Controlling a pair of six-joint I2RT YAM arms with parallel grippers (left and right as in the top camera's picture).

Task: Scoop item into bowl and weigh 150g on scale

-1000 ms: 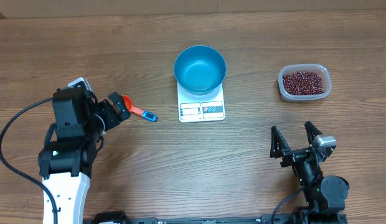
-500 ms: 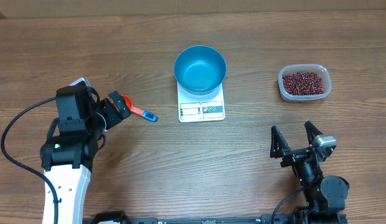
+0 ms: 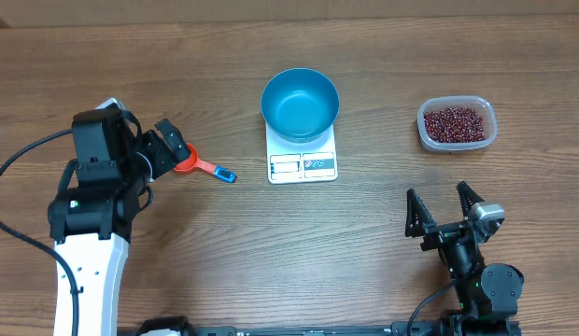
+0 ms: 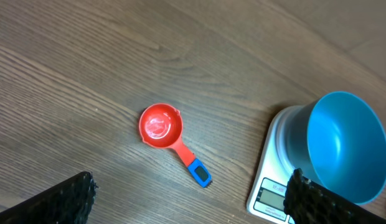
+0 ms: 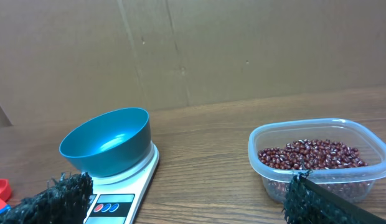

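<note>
Left tool drifted leftward — jaws wide, seemingly above red scoop.

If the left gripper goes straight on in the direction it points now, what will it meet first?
Probably the red scoop, which lies on the table right ahead of the open left gripper; how far off is unclear.

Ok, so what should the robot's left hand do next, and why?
Probably lower the left gripper onto the handle of the orange scoop and close on it. Its jaws are open and empty, and the scoop lies loose on the table right beside it. The blue bowl on the scale is empty; the beans sit in the clear tub.
</note>
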